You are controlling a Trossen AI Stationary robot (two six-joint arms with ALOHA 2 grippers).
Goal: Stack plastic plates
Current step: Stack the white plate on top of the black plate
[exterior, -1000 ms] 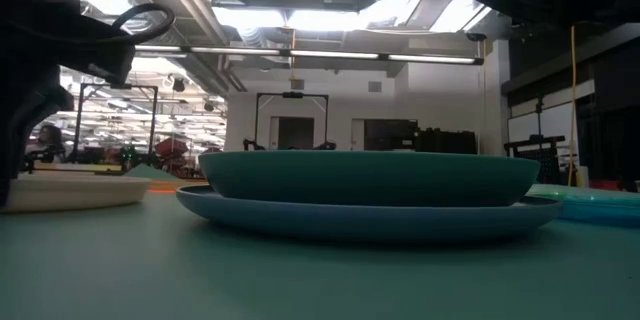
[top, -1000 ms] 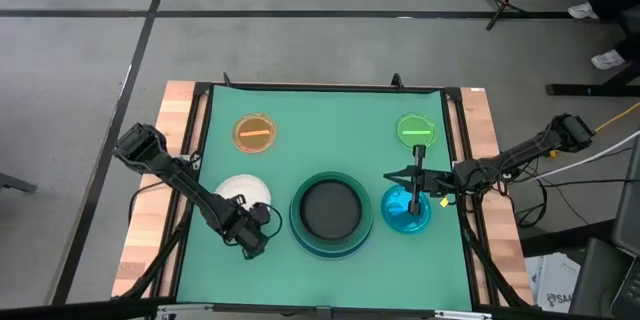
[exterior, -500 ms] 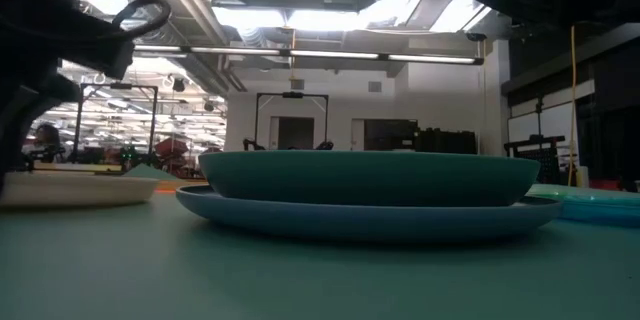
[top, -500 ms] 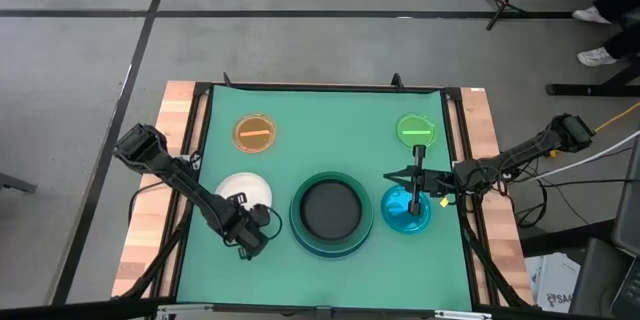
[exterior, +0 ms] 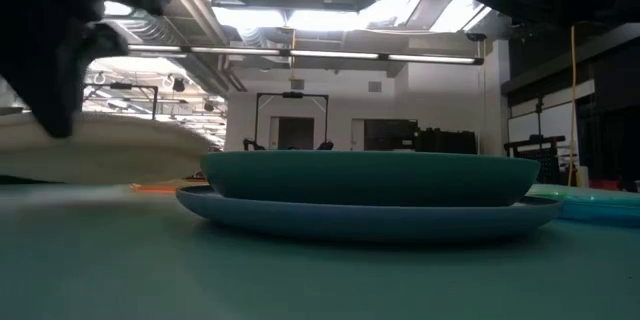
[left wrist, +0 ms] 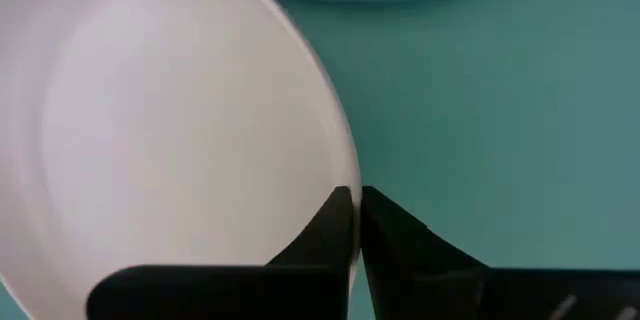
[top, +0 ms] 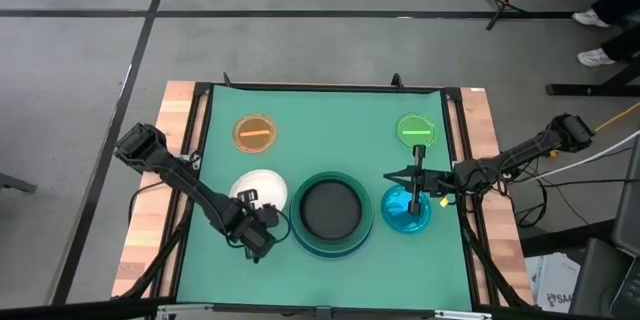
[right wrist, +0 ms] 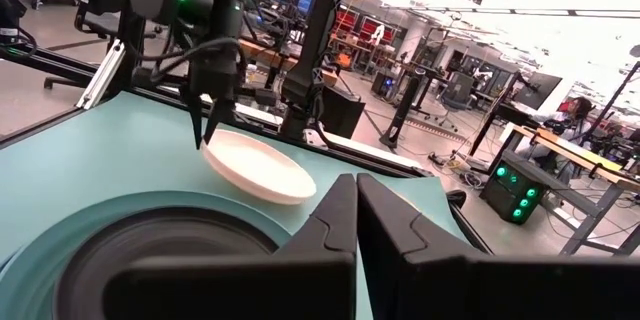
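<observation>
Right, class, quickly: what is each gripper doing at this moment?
Left gripper: closed on the rim of the white plate, lifted off the table.
Right gripper: closed, empty, above the cyan plate.

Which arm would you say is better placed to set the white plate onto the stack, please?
The left. Its pincer already grips the white plate by the rim, lifted beside the black plate on the stack. The right pincer is shut over the cyan plate.
</observation>
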